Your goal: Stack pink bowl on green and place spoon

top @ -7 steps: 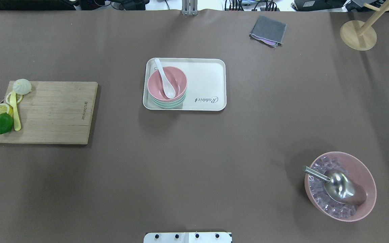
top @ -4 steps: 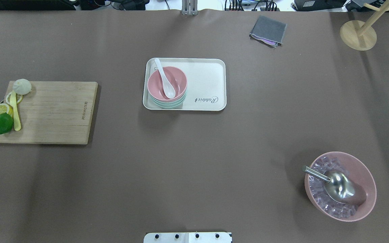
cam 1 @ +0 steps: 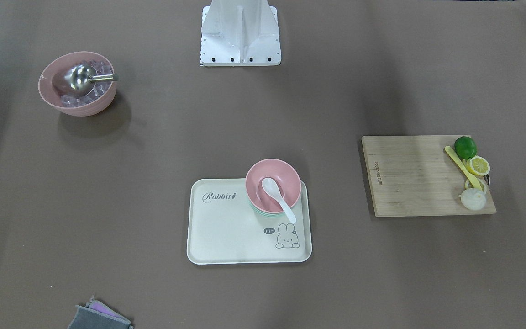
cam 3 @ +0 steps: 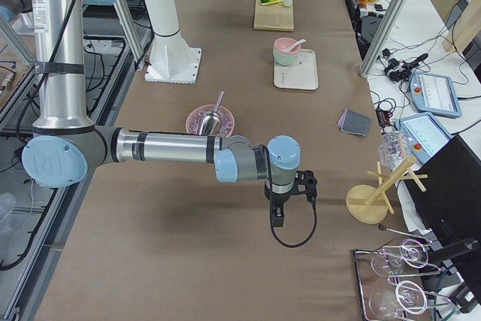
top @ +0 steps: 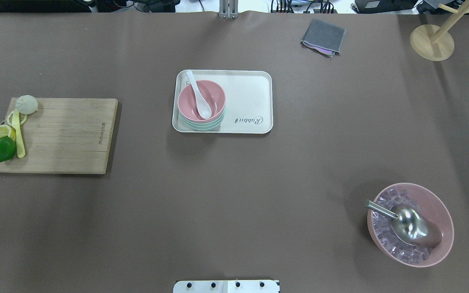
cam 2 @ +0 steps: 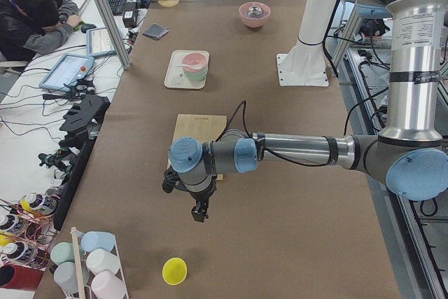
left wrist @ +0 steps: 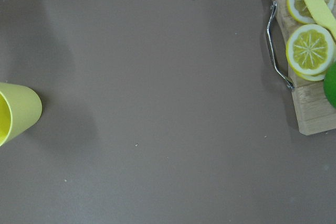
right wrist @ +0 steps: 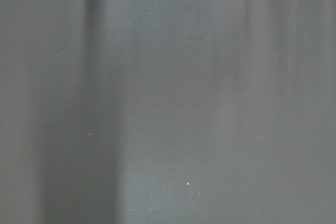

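Observation:
The pink bowl [top: 215, 94] sits stacked on the green bowl [top: 202, 125] at the left end of the cream tray [top: 250, 101]. The white spoon [top: 199, 97] lies in the pink bowl with its handle over the rim. The front view shows the same: pink bowl [cam 1: 286, 180], spoon [cam 1: 279, 195], tray [cam 1: 226, 233]. My left gripper [cam 2: 199, 212] shows only in the left side view, past the cutting board. My right gripper [cam 3: 276, 220] shows only in the right side view, over bare table. I cannot tell whether either is open or shut.
A wooden cutting board [top: 63, 134] with a lime and lemon slices lies at the left. A large pink bowl [top: 438, 203] with ice and a metal scoop stands at the near right. A grey cloth [top: 324, 36], a wooden stand [top: 432, 42] and a yellow cup [left wrist: 16, 114] are also there.

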